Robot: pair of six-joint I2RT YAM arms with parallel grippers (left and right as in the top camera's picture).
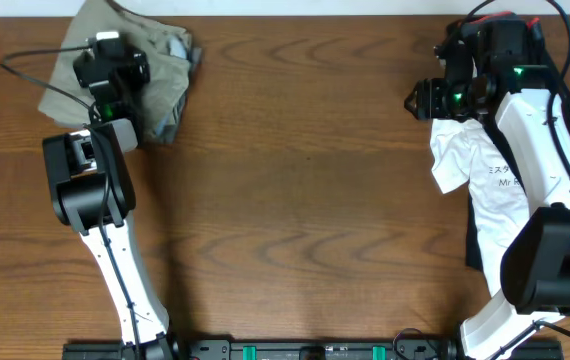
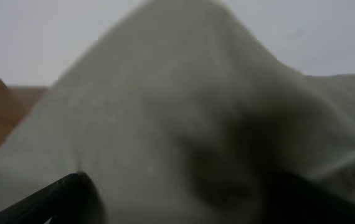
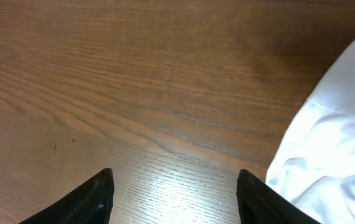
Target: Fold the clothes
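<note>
The khaki-olive shorts point(image 1: 160, 75) lie bunched at the table's far left corner, with a pale lining showing at their right edge. My left gripper point(image 1: 108, 45) is down on them. In the left wrist view the shorts point(image 2: 165, 93) rise in a blurred mound that fills the frame. The left gripper point(image 2: 184, 199) has its fingers spread wide with cloth between them. My right gripper point(image 1: 420, 98) is open and empty over bare wood at the far right, and the right wrist view point(image 3: 174, 193) shows nothing between its fingers.
A white printed T-shirt point(image 1: 485, 170) lies at the right edge, just right of my right gripper, and shows in the right wrist view point(image 3: 333, 143). A black garment point(image 1: 477, 250) lies under it. The wooden table point(image 1: 305, 200) spans the middle.
</note>
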